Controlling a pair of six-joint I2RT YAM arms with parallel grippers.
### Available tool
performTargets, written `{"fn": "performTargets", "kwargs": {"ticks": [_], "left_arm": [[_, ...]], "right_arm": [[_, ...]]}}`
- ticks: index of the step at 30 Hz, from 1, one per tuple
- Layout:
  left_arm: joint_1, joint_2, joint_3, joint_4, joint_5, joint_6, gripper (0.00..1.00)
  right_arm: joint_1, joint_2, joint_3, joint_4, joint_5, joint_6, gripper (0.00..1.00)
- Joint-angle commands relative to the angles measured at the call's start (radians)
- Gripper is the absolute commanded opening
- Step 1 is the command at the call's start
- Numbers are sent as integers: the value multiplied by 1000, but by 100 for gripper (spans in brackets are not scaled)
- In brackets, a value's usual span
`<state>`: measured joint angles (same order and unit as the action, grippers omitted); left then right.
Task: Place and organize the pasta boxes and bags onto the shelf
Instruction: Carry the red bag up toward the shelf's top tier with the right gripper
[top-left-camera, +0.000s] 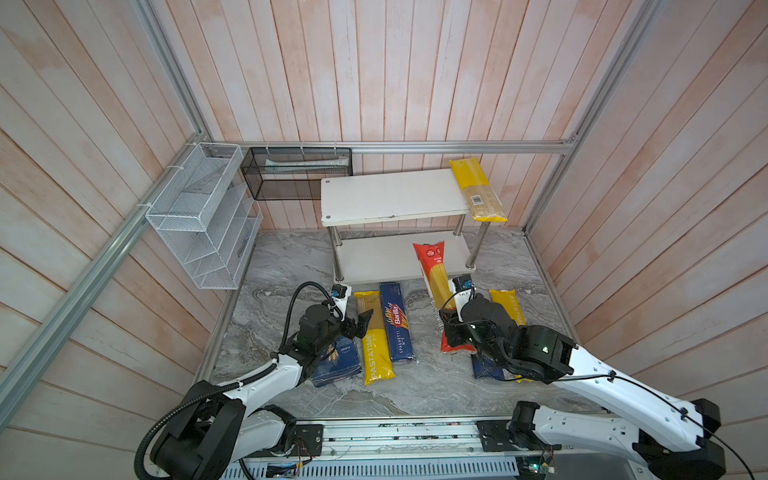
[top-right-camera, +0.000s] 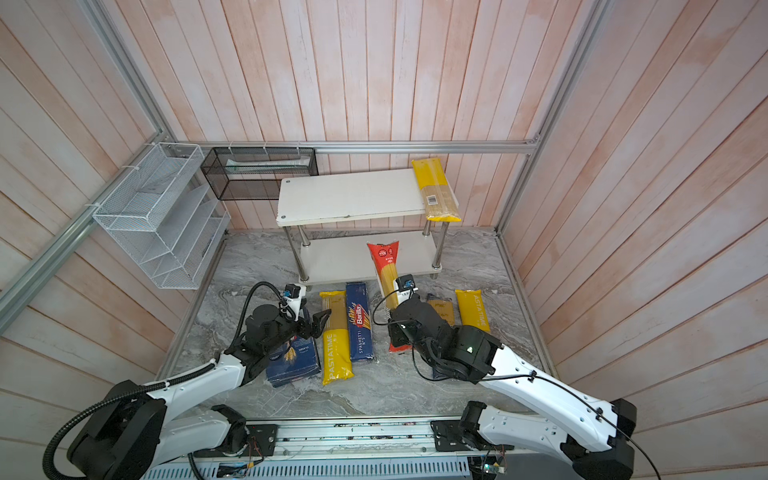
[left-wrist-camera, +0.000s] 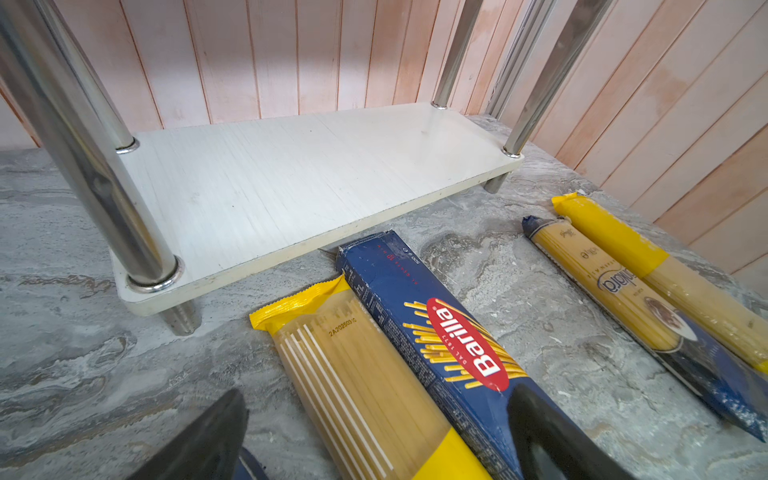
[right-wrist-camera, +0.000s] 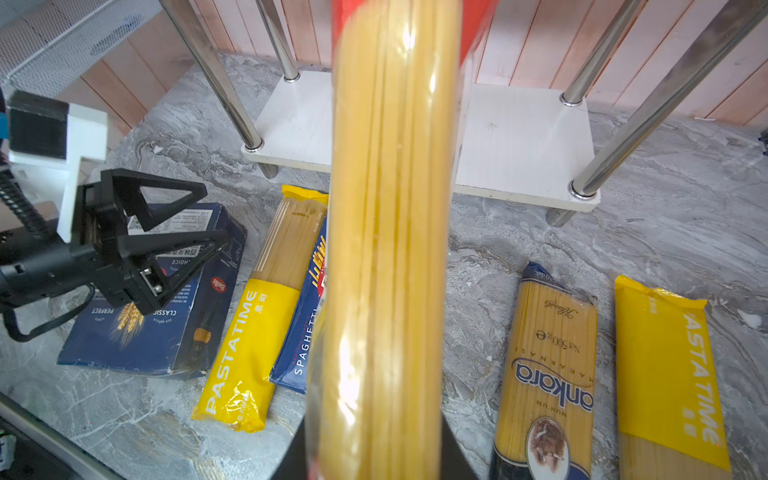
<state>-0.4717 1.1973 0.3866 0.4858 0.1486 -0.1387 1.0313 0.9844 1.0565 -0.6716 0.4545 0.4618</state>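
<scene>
While right pincer (top-left-camera: 448, 328) grips tilted red bag (top-left-camera: 434, 266) | left pincer (top-left-camera: 360, 324) spread wide

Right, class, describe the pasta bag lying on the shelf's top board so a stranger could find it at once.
Find the white two-tier shelf at the back wall. On the right end of its top board lies a yellow-and-clear spaghetti bag, overhanging the front edge. It is the only pack up there, and shows a white barcode label, unlike the yellow bags on the tabletop.
</scene>
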Motion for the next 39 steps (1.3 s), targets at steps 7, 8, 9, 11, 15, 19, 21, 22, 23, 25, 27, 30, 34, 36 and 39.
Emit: {"fn": "performTargets", "kwargs": {"ticks": [7,8,9,11,15,19,21,22,23,25,27,30,34,36,39], "left_arm": [[-4,6,-4,0,-12,13,100],[-4,7,-5,0,-11,13,100],[-4,4,-5,0,-10,11,100],[-4,0,-8,1,-7,10,100],[-3,3,-11,10,-4,7,100],[-3,13,-5,8,-3,9,100],[-3,13,-5,8,-3,8,100],[-4,13,-5,9,-3,8,100],[-3,12,-6,10,-3,8,100],[-4,13,-6,10,-2,8,100],[-4,14,-6,11,-1,7,100],[-4,16,-6,12,-1,7,100],[-4,14,-6,12,3,5,100],[-4,11,-7,11,2,5,100],[-4,10,-11,11,-6,7,100]], "right_arm": [[-52,8,158,81,14,-83,4],[-57,11,163,83,12,-89,4],[-61,13,167,83,13,-95,4],[-70,20,179,80,14,-103,3],[-84,29,213,73,16,-120,2],[-95,40,256,61,18,-142,2],[-106,46,276,60,12,-153,2],[-113,52,290,55,7,-158,2],[-119,58,304,49,7,-162,2],[-132,74,339,35,6,-173,1],[-148,95,372,21,0,-183,1],[-179,124,420,6,-22,-200,1],[-232,165,489,-11,-54,-233,1],[-262,182,524,-20,-79,-251,1],[-317,206,569,-16,-111,-274,1]]}}
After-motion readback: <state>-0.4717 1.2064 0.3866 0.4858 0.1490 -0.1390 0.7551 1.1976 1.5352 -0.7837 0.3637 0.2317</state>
